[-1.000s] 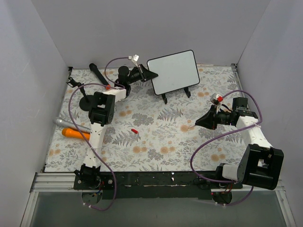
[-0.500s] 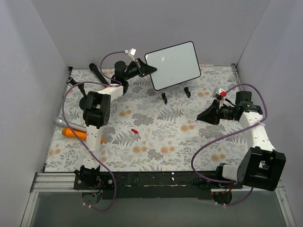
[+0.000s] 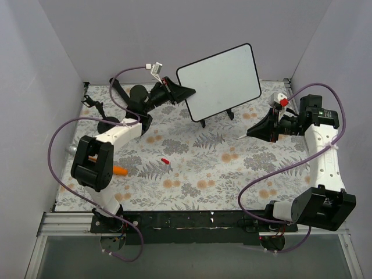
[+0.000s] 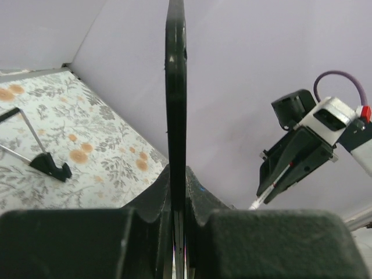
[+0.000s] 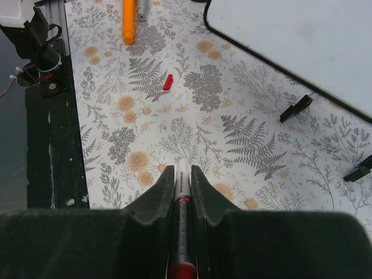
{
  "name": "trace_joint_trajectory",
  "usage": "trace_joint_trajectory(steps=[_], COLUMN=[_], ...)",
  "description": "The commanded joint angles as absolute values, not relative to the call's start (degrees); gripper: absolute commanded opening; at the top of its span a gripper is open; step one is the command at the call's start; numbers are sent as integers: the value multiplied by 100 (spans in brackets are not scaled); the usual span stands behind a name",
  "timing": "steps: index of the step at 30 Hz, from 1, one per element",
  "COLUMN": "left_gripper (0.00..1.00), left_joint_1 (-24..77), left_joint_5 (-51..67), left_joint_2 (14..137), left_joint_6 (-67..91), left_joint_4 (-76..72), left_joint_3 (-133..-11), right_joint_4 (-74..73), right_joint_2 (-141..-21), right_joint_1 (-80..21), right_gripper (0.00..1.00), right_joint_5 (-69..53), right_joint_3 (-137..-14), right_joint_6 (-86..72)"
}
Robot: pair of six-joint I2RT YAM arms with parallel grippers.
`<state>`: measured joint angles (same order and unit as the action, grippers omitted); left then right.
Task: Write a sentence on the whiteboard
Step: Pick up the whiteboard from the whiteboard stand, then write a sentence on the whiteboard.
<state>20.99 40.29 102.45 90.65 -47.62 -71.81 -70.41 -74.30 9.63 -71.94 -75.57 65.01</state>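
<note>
The whiteboard [image 3: 220, 81] hangs tilted above the back of the floral mat, white face up. A stand with thin legs and black feet stands apart from it on the mat. My left gripper [image 3: 185, 92] is shut on the board's left edge. In the left wrist view that black edge [image 4: 176, 87] rises straight from between the fingers. The sentence is out of view; the board's face [image 5: 302, 40] shows plain white. My right gripper [image 3: 256, 131] hovers right of the board, shut on a marker [image 5: 181, 192] whose pale tip points left over the mat.
A small red cap [image 3: 165, 160] lies mid-mat. An orange marker [image 5: 128, 20] and a silver one [image 5: 141, 7] lie at the left, partly under my left arm. Black stand parts [image 3: 107, 124] sit at the back left. Grey walls close in on three sides.
The left arm has swung upward, lifting and tilting the whiteboard higher and to the right. The right arm has moved upward with the marker still gripped.
</note>
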Motion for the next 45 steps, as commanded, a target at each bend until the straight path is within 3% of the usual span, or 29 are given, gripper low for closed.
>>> trace_joint_trajectory(steps=[1,11,18,24,32,45], left_gripper=[0,0,0,0,0,0], left_joint_1=[2477,3462,4095,4420,4544,4570], left_joint_5=[3472,2576,2145,1601,1283,1354], left_joint_2=[9265,8139,8218,8288,8551,8860], left_joint_6=[8719,8323,8534,8648,8587,8385], left_joint_4=[-4870,-4824,-5422,-6037,-6794,-6864], left_joint_3=[-6479,-4827,-4114,-3579,-3094,-2760], right_joint_4=[-7260,-5776,-4439,-4553,-3551,-4174], right_joint_2=[-7120,-6382,-6214,-6679,-6548,-6267], right_joint_1=[967,546,-815,-1370,-1696,-1714], right_gripper=[1,1,1,1,1,1], right_joint_5=[-7409,-7015,-6048,-5564,-5256,-5651], right_joint_3=[-7910,-7858,-7558,-8051,-7655,-7655], right_joint_6=[6258,4441,3209,3243,2839,3911])
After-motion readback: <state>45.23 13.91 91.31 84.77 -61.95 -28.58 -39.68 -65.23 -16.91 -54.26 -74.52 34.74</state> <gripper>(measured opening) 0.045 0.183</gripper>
